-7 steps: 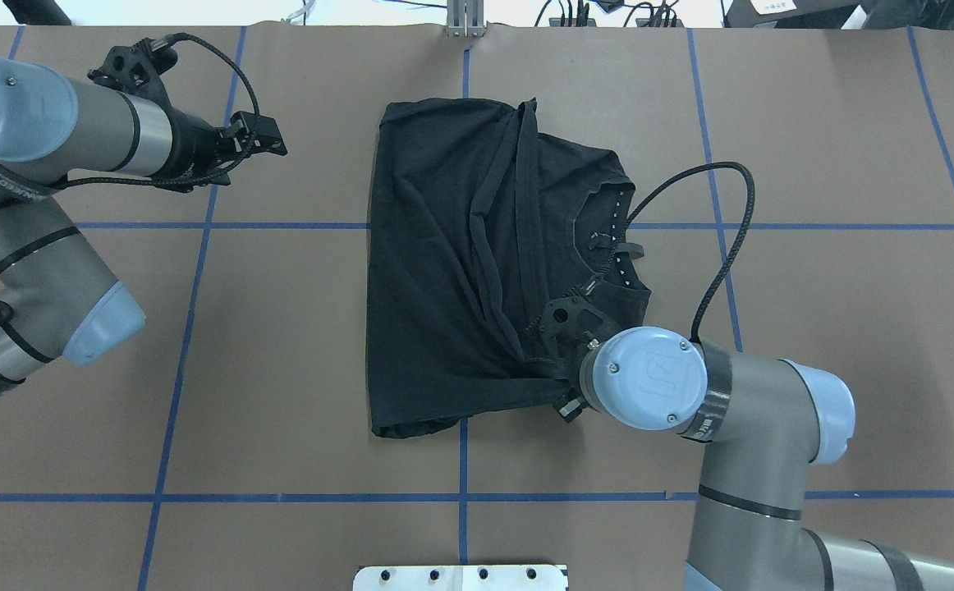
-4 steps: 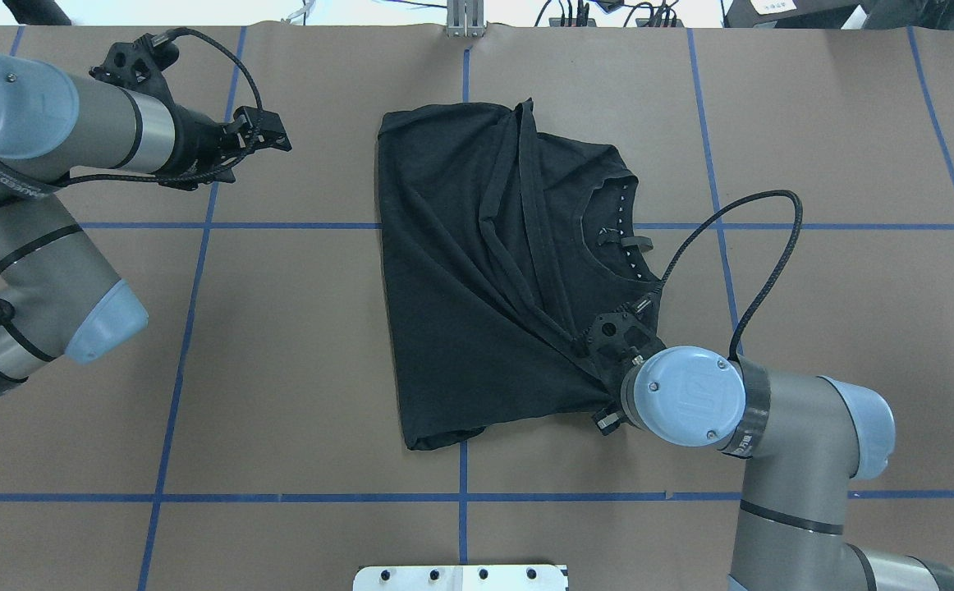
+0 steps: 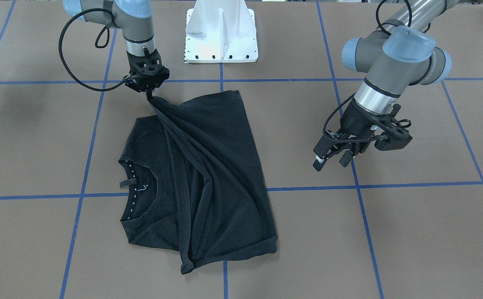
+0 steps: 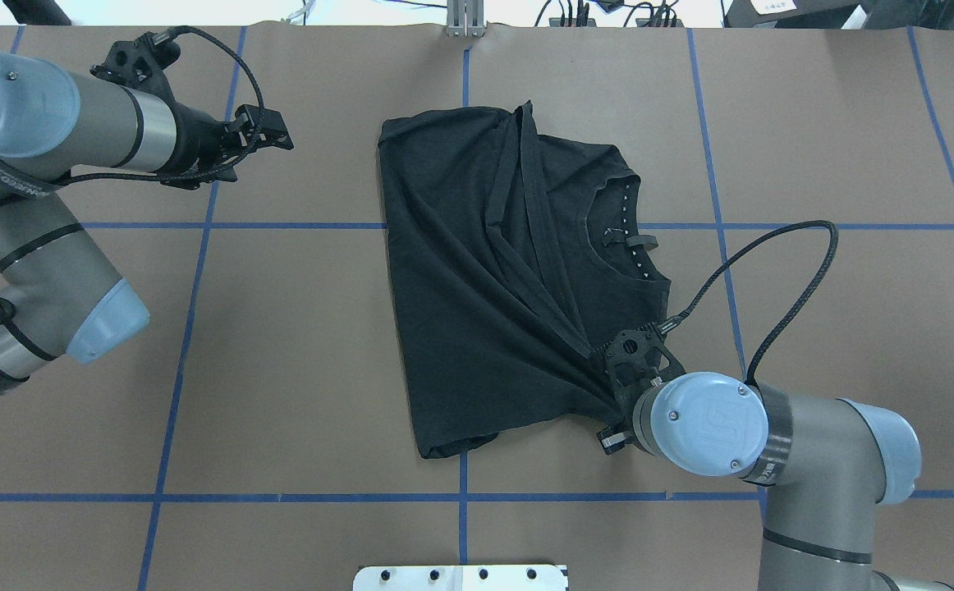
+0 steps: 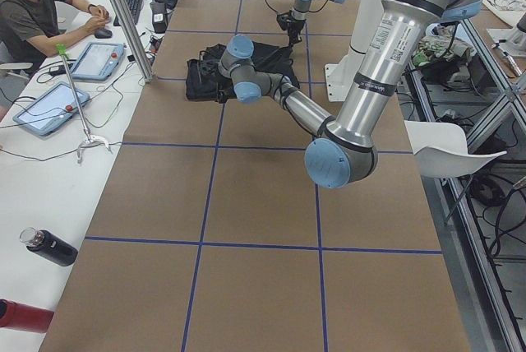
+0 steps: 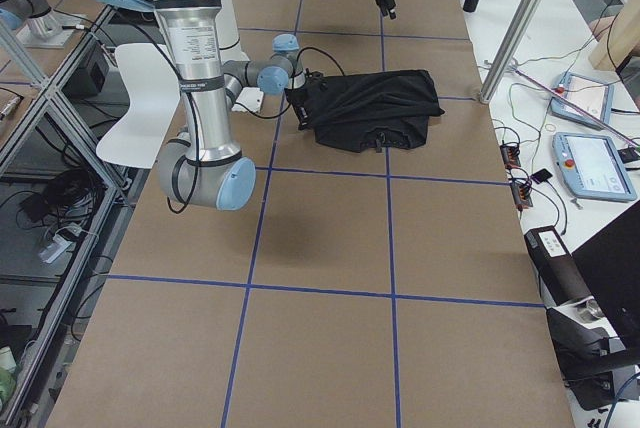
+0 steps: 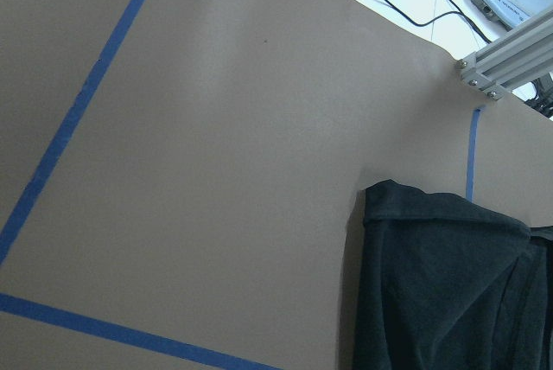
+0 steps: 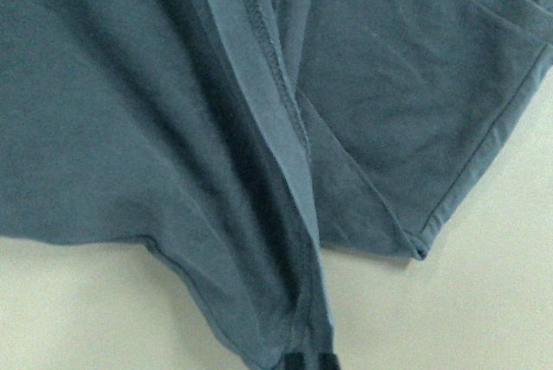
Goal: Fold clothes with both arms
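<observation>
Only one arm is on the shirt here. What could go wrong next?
1. The right tool pinches one bunched corner of the T-shirt, taut ridges fanning from it; the cloth may slip out or the whole shirt drag.
2. The left tool hangs open, off the cloth, so nothing anchors it; the fold may skew.

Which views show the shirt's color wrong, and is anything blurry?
Right wrist view: the shirt looks washed-out blue-grey, the table pale cream, slightly soft. Overhead view: shirt true black, evenly lit, sharp. Front-facing view: the same.
</observation>
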Action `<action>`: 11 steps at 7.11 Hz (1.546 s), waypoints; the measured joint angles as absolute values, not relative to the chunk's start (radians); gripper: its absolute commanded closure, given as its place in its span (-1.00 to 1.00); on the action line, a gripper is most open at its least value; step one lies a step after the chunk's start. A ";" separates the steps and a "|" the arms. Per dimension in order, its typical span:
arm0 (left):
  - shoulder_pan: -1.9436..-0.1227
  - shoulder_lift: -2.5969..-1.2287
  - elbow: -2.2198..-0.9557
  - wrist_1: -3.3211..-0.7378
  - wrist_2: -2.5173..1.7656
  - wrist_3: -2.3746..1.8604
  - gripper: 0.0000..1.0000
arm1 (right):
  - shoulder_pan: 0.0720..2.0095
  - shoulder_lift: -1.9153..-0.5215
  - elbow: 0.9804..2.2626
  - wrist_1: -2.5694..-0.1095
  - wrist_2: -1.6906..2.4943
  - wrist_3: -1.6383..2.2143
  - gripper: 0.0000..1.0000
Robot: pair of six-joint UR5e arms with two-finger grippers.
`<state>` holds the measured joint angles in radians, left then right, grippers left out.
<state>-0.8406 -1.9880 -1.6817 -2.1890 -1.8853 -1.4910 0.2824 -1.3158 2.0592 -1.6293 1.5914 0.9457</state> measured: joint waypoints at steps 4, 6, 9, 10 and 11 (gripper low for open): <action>-0.839 -1.987 -1.669 -2.190 -1.886 -1.488 -0.98 | 0.345 -1.305 2.040 -1.590 1.618 1.145 -0.06; -0.838 -1.988 -1.661 -2.194 -1.886 -1.488 -0.98 | 0.356 -1.306 1.970 -1.451 1.616 1.423 -0.43; -0.836 -1.990 -1.636 -2.203 -1.885 -1.483 -0.98 | 0.360 -1.332 1.941 -1.363 1.597 1.745 -0.54; -0.836 -1.991 -1.632 -2.204 -1.885 -1.486 -0.98 | 0.360 -1.338 1.939 -1.360 1.587 1.762 -0.53; -0.836 -1.991 -1.630 -2.204 -1.885 -1.486 -0.98 | 0.360 -1.340 1.935 -1.360 1.576 1.767 -0.52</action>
